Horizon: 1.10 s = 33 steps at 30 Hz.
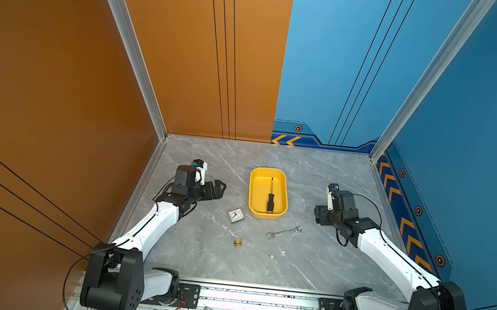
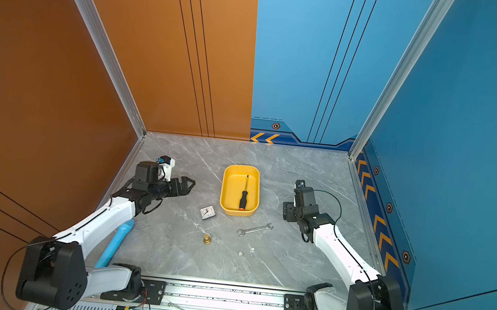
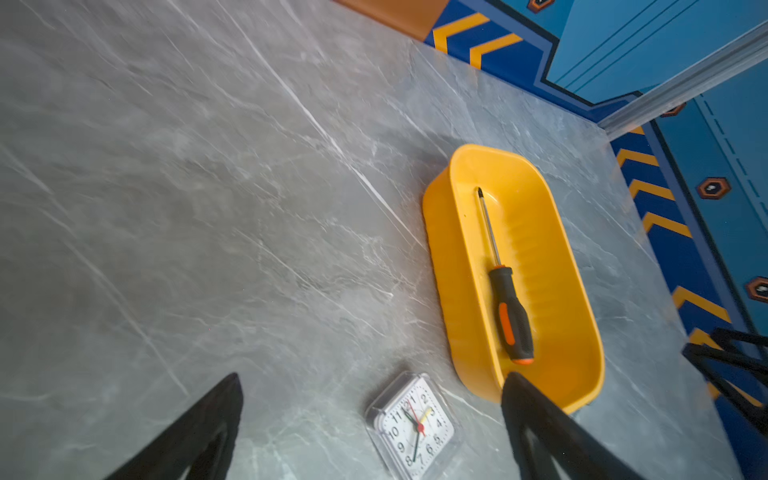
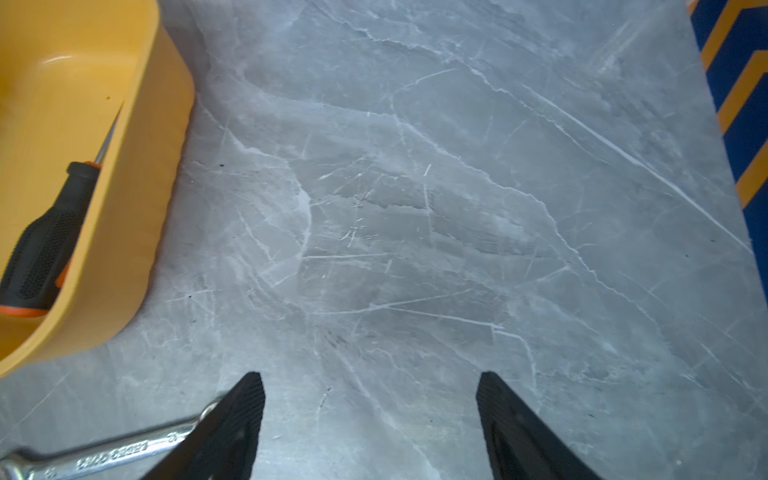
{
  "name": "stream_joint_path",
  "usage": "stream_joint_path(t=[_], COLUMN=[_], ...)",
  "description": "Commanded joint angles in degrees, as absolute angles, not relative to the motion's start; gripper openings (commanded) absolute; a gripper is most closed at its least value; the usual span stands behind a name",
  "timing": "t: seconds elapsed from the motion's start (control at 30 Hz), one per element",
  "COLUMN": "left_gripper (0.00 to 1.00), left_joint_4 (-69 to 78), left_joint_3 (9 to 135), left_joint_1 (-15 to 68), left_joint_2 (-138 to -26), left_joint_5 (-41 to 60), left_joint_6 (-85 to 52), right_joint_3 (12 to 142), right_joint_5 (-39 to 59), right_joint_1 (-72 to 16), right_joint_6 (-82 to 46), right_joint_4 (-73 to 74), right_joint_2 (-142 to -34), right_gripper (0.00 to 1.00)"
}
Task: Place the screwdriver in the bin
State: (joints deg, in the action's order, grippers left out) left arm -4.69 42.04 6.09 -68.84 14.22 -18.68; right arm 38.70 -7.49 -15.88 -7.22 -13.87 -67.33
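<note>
The screwdriver (image 1: 270,200), black-handled with an orange butt cap, lies lengthwise inside the yellow bin (image 1: 252,190) in both top views, tip toward the back wall. My left gripper (image 1: 223,190) hovers open left of the bin, empty. In the left wrist view its fingers (image 3: 224,415) frame the small clock, with the bin (image 3: 436,257) and screwdriver (image 3: 509,316) off to one side. My right gripper (image 1: 319,216) hangs open right of the bin. The right wrist view shows the right gripper (image 4: 370,380) empty over the table, beside the bin (image 4: 137,208) and the screwdriver (image 4: 45,245).
A small square clock (image 1: 236,215) sits just front-left of the bin. A silver wrench (image 1: 283,232) lies in front of the bin, close to my right fingers (image 4: 237,419). A brass piece (image 1: 237,242) and a white die (image 1: 271,256) lie nearer the front. A blue tube (image 2: 115,242) rests under the left arm.
</note>
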Motion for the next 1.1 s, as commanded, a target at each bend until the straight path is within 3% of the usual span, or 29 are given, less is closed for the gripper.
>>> stream_joint_path(t=[0.0,0.27,0.53,1.07], left_gripper=[0.98,0.98,0.98,0.98], left_joint_4=[-0.11,19.36,32.78,52.99], left_joint_3=[37.08,24.37,20.41,20.72], left_joint_1=[6.28,5.06,3.56,2.11], left_joint_2=[-63.27,-57.43,-66.77,-87.69], left_joint_5=[0.37,-10.76,-15.40,-7.65], left_joint_6=[-12.41,-2.20,1.80,0.92], right_joint_3=[34.70,26.77,17.07,14.82], right_joint_5=[-6.56,-7.71,-9.44,-6.57], right_joint_1=[-13.56,-9.15,-6.93,-2.55], right_joint_6=[-5.47,-4.30,-3.01,-2.64], right_joint_4=[-4.23,9.29,30.48,54.78], right_joint_2=[-64.70,-63.22,-64.82,-78.38], right_gripper=[0.80,0.80,0.80,0.79])
